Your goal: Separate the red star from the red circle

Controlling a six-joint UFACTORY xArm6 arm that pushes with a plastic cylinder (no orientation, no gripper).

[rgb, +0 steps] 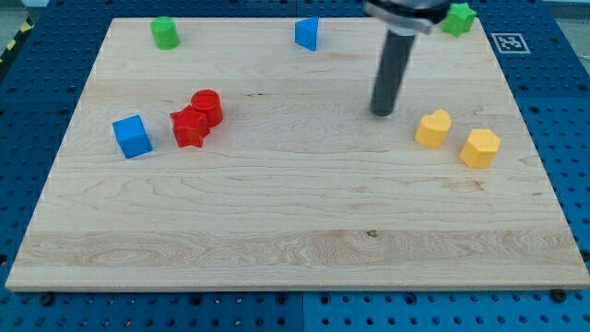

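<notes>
The red star (pixel 189 127) lies on the wooden board at the view's left, touching the red circle (pixel 207 106), which sits just up and to its right. My tip (pixel 382 112) rests on the board right of centre, far to the right of both red blocks and a little left of the yellow heart (pixel 432 128).
A blue cube (pixel 132 136) lies left of the red star. A yellow hexagon (pixel 480 148) lies right of the yellow heart. Along the board's (pixel 295 231) top edge are a green block (pixel 165 32), a blue block (pixel 307 33) and a green block (pixel 458 17) at the right corner.
</notes>
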